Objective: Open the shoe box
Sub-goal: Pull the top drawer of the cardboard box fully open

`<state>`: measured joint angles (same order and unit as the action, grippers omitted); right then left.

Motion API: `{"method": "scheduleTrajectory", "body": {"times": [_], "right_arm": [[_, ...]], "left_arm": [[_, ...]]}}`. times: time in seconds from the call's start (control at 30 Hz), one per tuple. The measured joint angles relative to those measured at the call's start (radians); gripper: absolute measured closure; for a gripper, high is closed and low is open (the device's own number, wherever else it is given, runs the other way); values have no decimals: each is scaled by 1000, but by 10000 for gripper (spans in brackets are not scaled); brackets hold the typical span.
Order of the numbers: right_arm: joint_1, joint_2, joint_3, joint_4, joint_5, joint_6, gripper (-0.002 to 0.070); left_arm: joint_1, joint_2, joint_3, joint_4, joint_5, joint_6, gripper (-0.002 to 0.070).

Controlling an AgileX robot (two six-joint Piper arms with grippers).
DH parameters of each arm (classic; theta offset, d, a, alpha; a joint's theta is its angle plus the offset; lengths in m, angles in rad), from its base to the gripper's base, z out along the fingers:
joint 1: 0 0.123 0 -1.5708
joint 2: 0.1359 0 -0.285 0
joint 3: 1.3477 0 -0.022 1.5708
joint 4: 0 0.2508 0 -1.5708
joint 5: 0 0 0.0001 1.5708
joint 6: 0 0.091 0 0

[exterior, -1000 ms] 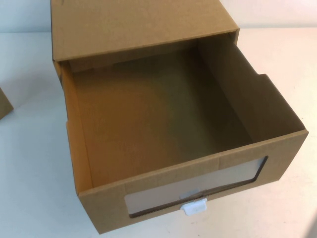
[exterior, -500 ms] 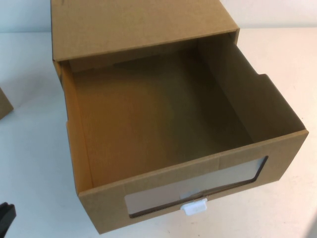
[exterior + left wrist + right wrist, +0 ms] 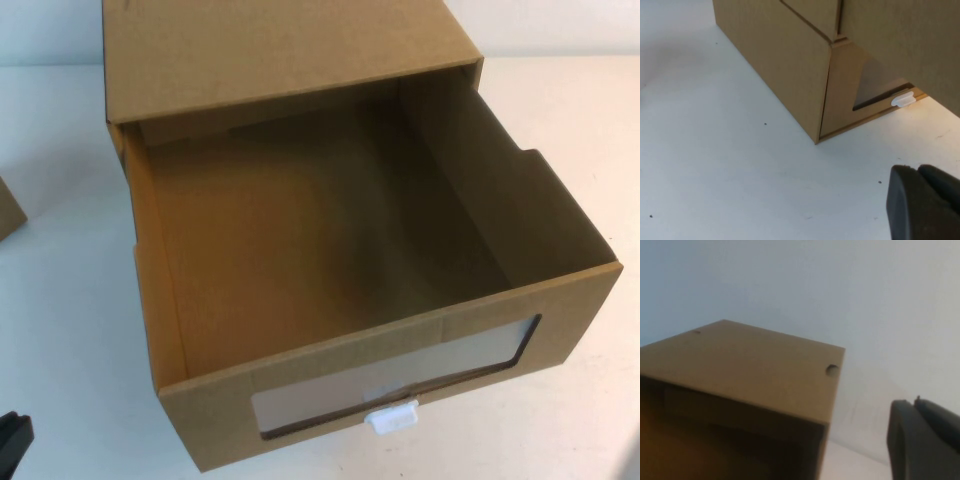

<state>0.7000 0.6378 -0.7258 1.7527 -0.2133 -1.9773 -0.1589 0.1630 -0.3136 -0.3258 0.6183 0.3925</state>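
While the shoe box [image 3: 470, 200] sits mid-desk with its sleeve [image 3: 280, 50] toward the far edge, its drawer [image 3: 300, 260] stands pulled well out toward the near edge, bare brown floor in plain sight; on the drawer's front there's a pale window [image 3: 400, 378], and a small white pull tab [image 3: 392, 417] at that window's lower rim; the tab sits free of both grippers; the left gripper [image 3: 916, 172] hangs low by the near left corner of the white desk [image 3: 60, 300], apart from the box, dark fingers pressed together with nothing between them; the right gripper [image 3: 914, 404] is out of the high view, its wrist camera showing it beside the sleeve's top, clear of the cardboard, jaws closed tight and holding nothing; a second bit of cardboard [image 3: 8, 212] peeks in at the desk's left edge.
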Motion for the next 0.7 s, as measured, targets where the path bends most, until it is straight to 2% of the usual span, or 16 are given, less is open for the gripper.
{"method": "scheduleTrajectory", "body": {"times": [0.13, 0.43, 0.7], "right_arm": [[0, 66, 0, 0, 111, 10, 694], [0, 283, 0, -17, 491, 78, 694], [0, 282, 0, -88, 466, 78, 694]], "left_arm": [[0, 0, 0, 0, 0, -1, 680], [0, 0, 0, 0, 0, -1, 680], [0, 0, 0, 0, 0, -1, 680]]}}
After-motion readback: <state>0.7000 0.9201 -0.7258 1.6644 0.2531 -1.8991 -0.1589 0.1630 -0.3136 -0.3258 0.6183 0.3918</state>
